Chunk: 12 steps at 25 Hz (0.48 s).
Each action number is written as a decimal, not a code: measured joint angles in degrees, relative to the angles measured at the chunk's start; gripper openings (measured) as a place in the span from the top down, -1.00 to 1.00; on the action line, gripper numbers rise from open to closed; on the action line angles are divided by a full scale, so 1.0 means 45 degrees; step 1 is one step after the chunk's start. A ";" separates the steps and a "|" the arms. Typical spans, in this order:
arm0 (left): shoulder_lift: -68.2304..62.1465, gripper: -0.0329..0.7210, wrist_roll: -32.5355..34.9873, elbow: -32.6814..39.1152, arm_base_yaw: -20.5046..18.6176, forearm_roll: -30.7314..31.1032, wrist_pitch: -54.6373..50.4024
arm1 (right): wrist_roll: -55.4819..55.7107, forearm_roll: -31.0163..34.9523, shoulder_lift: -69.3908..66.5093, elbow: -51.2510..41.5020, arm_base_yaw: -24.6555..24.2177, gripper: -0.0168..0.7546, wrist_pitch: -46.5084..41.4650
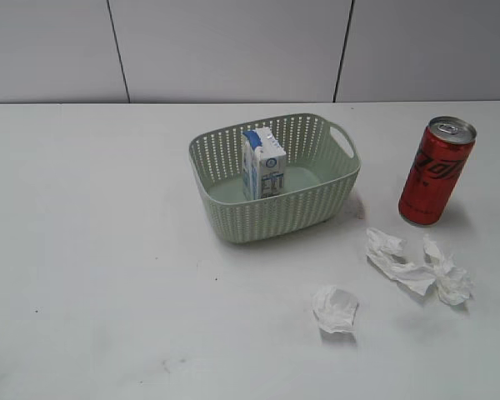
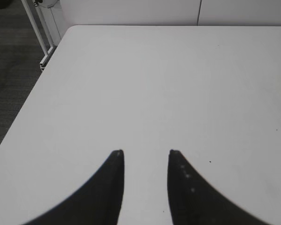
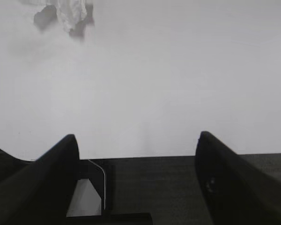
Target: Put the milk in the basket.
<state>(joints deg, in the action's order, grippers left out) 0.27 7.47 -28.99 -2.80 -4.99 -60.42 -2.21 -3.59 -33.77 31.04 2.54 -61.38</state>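
Observation:
The milk point(image 1: 262, 164), a small white carton with a blue top stripe and blue print, stands upright inside the pale sage-green basket point(image 1: 271, 215) at the table's middle in the exterior view. Neither arm shows in that view. My left gripper point(image 2: 145, 152) is open and empty over bare white table near its left edge. My right gripper point(image 3: 138, 138) is open wide and empty, above the table's front edge. The milk does not show in either wrist view; a sliver of the basket shows at the right edge of the left one.
A red soda can point(image 1: 435, 172) stands right of the basket. Crumpled white tissues point(image 1: 417, 267) lie in front of the can, another tissue point(image 1: 334, 308) nearer the front; a tissue point(image 3: 68, 13) shows in the right wrist view. Dark floor lies beyond the table's edges.

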 joint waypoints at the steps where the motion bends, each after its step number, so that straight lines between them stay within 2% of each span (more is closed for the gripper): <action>1: 0.0000 0.29 0.0000 0.0000 0.0000 0.0000 0.0000 | 0.0040 0.0000 0.0568 -0.0159 0.0000 -0.58 0.0018; 12: 0.0000 0.29 0.0000 0.0000 0.0000 0.0000 0.0000 | 0.0092 0.0040 0.5177 -0.0420 0.0000 -0.58 0.0297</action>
<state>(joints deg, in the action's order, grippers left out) 0.27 7.47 -28.99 -2.80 -4.99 -60.42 -1.79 -3.41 -10.47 29.15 2.54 -60.04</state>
